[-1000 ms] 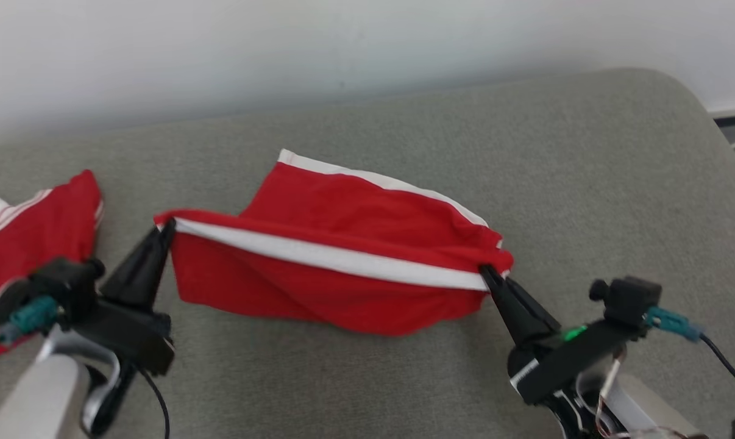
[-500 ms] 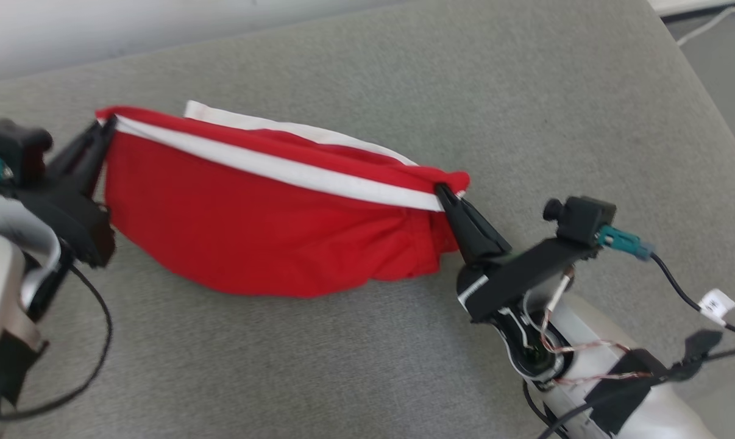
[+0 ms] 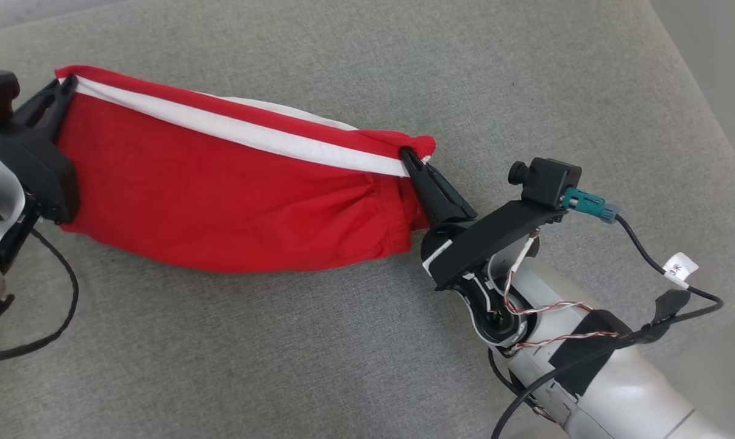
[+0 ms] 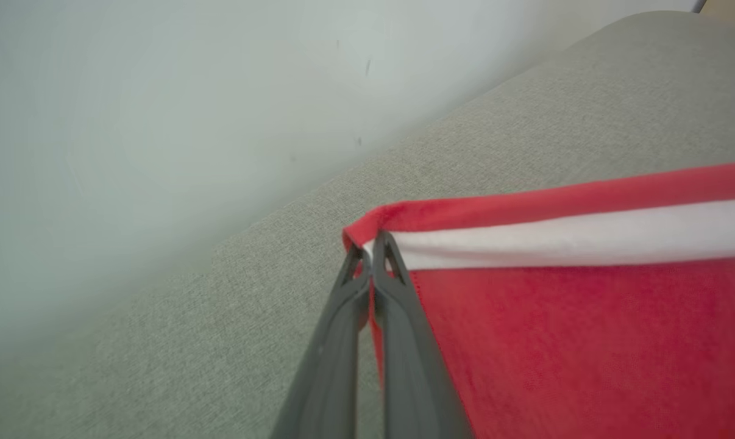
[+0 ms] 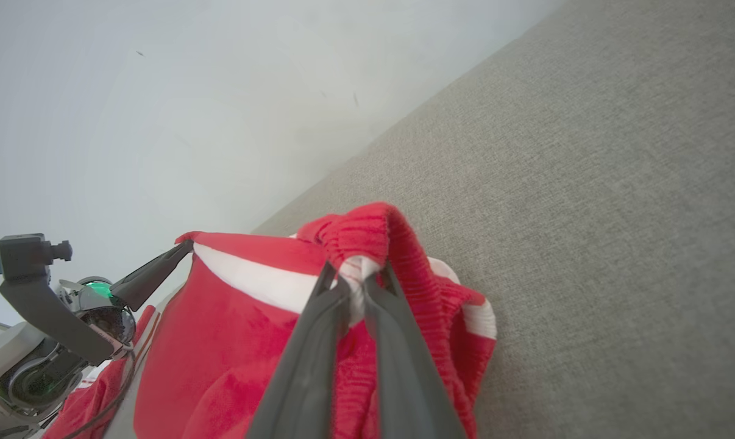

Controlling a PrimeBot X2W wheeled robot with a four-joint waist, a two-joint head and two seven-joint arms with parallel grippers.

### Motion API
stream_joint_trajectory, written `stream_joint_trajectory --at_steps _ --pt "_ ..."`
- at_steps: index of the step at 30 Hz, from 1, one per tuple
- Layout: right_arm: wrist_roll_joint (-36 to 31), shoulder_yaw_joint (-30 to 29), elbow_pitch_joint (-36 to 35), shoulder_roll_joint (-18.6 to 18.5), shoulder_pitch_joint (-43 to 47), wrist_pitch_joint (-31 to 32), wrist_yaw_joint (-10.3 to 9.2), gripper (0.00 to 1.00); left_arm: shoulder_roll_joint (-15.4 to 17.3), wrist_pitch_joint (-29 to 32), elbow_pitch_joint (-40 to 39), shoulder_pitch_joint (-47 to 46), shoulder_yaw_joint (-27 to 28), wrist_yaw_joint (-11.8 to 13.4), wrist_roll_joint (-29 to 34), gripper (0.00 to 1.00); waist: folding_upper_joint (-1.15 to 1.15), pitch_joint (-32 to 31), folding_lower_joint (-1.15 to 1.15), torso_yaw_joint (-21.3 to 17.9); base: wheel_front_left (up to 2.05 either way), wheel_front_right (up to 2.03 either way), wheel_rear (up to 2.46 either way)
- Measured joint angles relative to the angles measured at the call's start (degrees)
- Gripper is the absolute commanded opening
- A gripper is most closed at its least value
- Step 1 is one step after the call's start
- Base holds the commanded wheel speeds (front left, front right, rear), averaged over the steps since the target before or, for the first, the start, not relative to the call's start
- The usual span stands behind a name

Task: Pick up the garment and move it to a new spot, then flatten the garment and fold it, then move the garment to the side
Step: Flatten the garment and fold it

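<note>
The red garment (image 3: 221,195) is stretched between the two claws, over the grey upholstered surface (image 3: 343,366). The left claw (image 3: 67,84) is clenched on one end of the garment's upper edge, and the left wrist view shows its two fingers pressed together with the red hem and the white band (image 4: 575,241) pinched between the tips (image 4: 370,244). The right claw (image 3: 408,153) is clenched on the opposite end. In the right wrist view its fingertips (image 5: 355,277) grip a bunched, ribbed part of the hem, and a little white cloth shows between them.

From the left claw the white band (image 3: 239,131) runs in an almost straight line to the right claw. Below this line, on the robot's side of both claws, the main red cloth hangs and spreads on the surface. It is smooth next to the left claw and gathered in small folds next to the right claw. Behind the right claw, a small black camera (image 3: 544,180) with a teal plug sits on its wrist. Beyond both claws, a pale wall (image 4: 130,122) rises at the far edge of the surface.
</note>
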Motion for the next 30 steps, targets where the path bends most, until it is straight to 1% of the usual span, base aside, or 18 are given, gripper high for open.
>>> stream_joint_trajectory --at_steps 9,10,11,12,13,15,20,24,27,30 --pt "0.92 1.76 2.53 1.09 -2.22 -0.92 0.0 0.0 -1.01 -3.81 6.37 -3.38 -5.71 0.01 -3.02 0.0 0.0 0.9 0.0 -0.8 0.0 0.0 0.0" --pt "0.92 1.89 2.85 1.03 -2.27 -0.94 0.0 0.0 -1.23 -4.48 6.97 -3.55 -6.2 0.0 -3.28 0.09 0.0 0.82 -0.01 -0.72 0.0 0.0 0.0" --pt "0.9 1.97 3.26 0.99 -2.27 -1.01 0.0 0.33 -1.4 -5.2 7.49 -3.64 -6.73 0.0 -3.47 0.99 0.0 0.7 -0.01 -0.64 0.0 0.0 0.0" --pt "0.89 1.99 3.58 0.93 -2.26 -1.05 0.0 0.58 -1.6 -6.01 8.08 -3.64 -7.17 0.0 -3.86 1.0 0.0 0.52 -0.01 -0.55 0.0 0.0 0.0" --pt "0.89 1.99 3.74 0.86 -2.25 -1.14 0.0 1.0 -1.79 -6.8 8.46 -3.63 -7.59 0.01 -4.34 1.0 0.0 0.31 -0.01 -0.46 0.0 0.0 0.0" --pt "0.71 2.0 4.03 0.47 -2.14 -1.23 0.0 1.0 -2.1 -8.34 9.07 -3.54 -8.69 0.01 -4.94 1.0 0.0 -0.23 -0.01 -0.23 0.0 0.0 0.0" --pt "-1.02 1.72 4.13 -1.91 0.24 -1.41 0.0 1.0 -2.43 -11.47 9.56 -2.63 -10.0 0.01 -7.56 1.0 -0.01 -2.21 -0.01 0.57 0.0 0.0 0.0" --pt "-3.85 -1.1 2.21 -4.2 3.02 -1.42 0.0 1.0 -2.14 -12.88 9.11 -0.52 -10.1 0.01 -9.04 1.0 -0.01 -4.28 -0.02 1.3 0.0 0.0 0.0" --pt "-7.81 -4.85 -0.12 -5.57 6.06 -1.43 0.0 1.0 -1.71 -13.6 8.08 1.75 -9.42 0.01 -10.17 1.0 -0.01 -5.99 -0.01 1.86 0.0 0.0 0.0" --pt "-15.7 -8.93 -2.32 -6.64 8.68 -1.43 0.0 1.0 -1.45 -13.81 6.57 4.14 -8.2 0.12 -10.4 1.0 -0.01 -7.69 -0.02 2.45 0.0 0.0 0.0"
